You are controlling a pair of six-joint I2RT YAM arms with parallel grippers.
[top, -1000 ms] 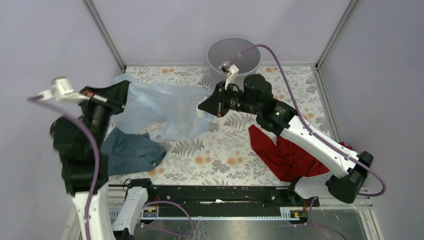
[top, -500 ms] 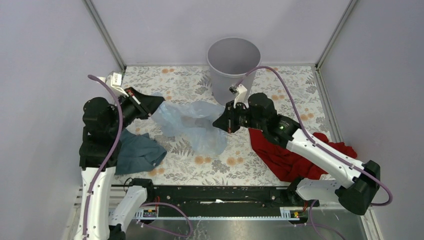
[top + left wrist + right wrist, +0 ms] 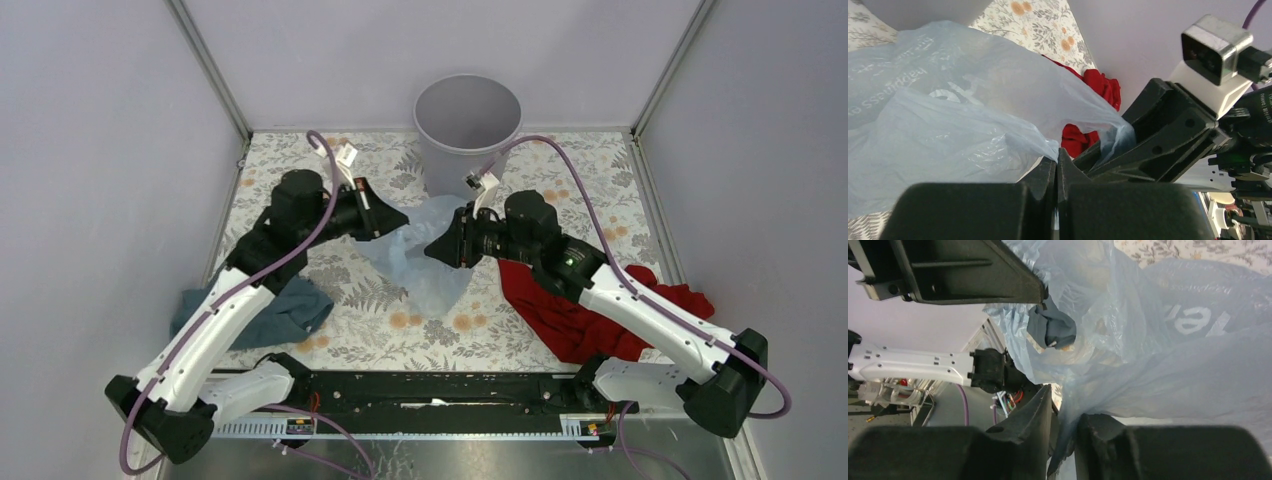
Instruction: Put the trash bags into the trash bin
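Observation:
The pale-blue translucent trash bag hangs bunched between my two grippers, just in front of the grey round trash bin at the back. My left gripper is shut on the bag's left edge; in the left wrist view its jaws pinch the plastic. My right gripper is slightly open at the bag's right edge; in the right wrist view a fold of the bag lies between the fingers. The two grippers are close together, facing each other.
A dark teal cloth lies at the front left under my left arm. A red cloth lies at the right under my right arm. A black rail runs along the near edge. Walls stand at the back and both sides.
My left arm has swung from the far left to the middle, carrying its edge of the bag. The bag has gone from spread out to bunched. My right gripper moved slightly.

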